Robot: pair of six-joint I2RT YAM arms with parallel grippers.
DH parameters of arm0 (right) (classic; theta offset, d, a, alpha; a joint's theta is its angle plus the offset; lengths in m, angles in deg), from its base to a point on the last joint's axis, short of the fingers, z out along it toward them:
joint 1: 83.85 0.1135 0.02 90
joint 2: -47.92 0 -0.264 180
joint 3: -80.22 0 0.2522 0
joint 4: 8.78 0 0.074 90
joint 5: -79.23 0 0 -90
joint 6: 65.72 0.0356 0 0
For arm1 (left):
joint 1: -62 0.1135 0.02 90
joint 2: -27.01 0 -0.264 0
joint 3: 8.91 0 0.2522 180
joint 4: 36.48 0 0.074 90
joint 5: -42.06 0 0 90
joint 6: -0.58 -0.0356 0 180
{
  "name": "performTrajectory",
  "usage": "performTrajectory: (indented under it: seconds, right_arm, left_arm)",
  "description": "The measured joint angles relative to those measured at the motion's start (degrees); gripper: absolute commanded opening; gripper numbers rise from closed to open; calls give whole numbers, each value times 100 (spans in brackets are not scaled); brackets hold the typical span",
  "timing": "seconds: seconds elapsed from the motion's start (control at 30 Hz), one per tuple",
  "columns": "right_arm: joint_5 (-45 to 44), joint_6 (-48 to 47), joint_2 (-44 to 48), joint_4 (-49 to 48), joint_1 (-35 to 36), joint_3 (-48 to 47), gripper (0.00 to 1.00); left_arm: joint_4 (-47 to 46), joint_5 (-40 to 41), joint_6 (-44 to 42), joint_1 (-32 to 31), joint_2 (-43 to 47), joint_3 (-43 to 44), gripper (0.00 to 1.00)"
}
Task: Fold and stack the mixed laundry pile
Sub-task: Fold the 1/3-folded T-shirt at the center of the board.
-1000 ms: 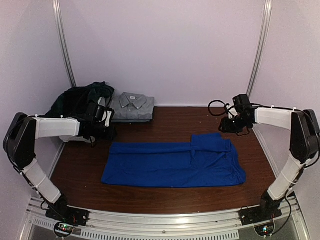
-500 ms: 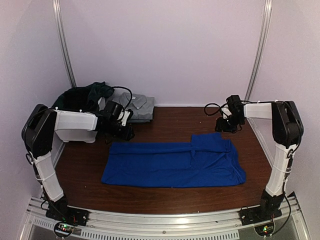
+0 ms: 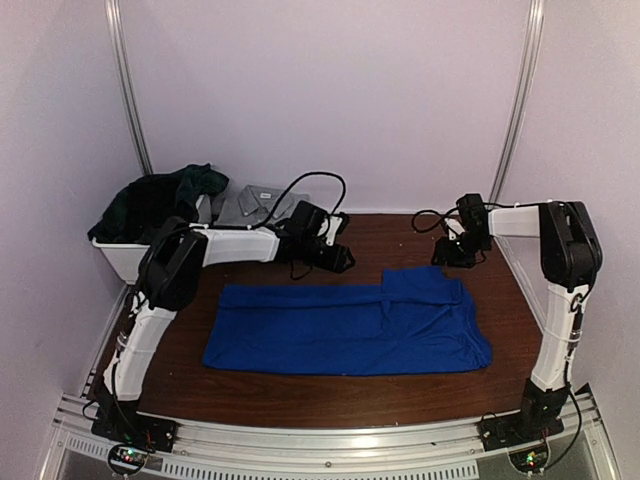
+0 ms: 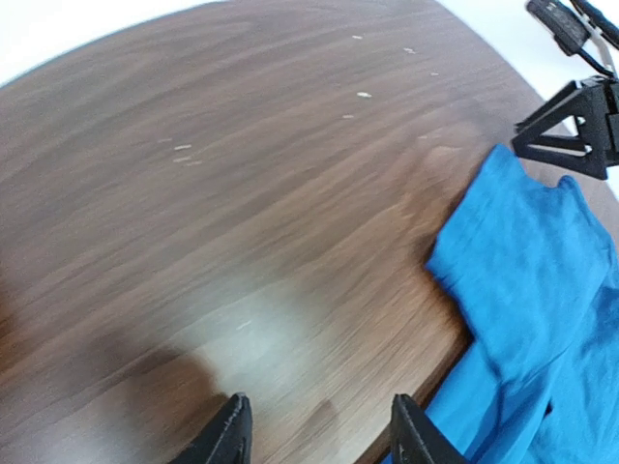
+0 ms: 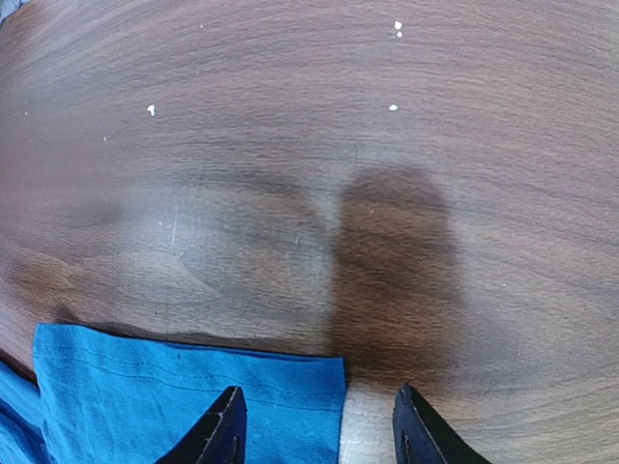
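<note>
Table layout: one garment lying flat, the rest sitting at the far left.
The T-shirt [image 3: 345,328] is lying across the middle of the table [image 3: 300,390], running left to right. The basket [image 3: 118,258] is sitting at the far left corner with heaped garments [image 3: 160,195] resting in it, and a folded collared shirt [image 3: 255,200] is lying just right of it. The left gripper [image 3: 343,262] is hanging behind the T-shirt's far edge, and the right gripper [image 3: 450,256] is hanging at its far right corner.

Dark brown wood-grain table [image 3: 300,395] with a few small white specks [image 5: 397,27] on its surface. White plastic basket [image 3: 118,258] sits at the far-left corner against pale lilac walls [image 3: 330,100]. Two metal uprights [image 3: 128,90] stand at the back, and an aluminium rail [image 3: 330,440] runs along the near edge.
</note>
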Motion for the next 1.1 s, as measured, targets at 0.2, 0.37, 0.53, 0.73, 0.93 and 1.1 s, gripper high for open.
performTrajectory:
  seconds: [0.2,0.37,0.53,0.73,0.93,1.1]
  right_arm:
    - [286,55,-72,-94,-90,26,51]
    - [463,101,-192,-162,-109,-4,48]
    - [649,125,-267,-214,-129,-72,45]
    - [861,142,-295,-249,-131,-72,40]
    - [1016,177,-326,-275,-133,-70,21]
    - [1047,173,-328,-267,-133,-70,2]
  left_arm:
    - [-149,-584,575,-155,-1274,1427,53]
    - [-219,-874,892,-144,-1996,2470,56]
    - [-232,-1058,1132,-188,-2319,2959,56]
    - [-243,-1204,1268,-348,-2378,3042,54]
    - [-249,-1261,1355,-533,-2400,3049,42]
    - [-251,-1281,1427,-573,-2459,3104,24]
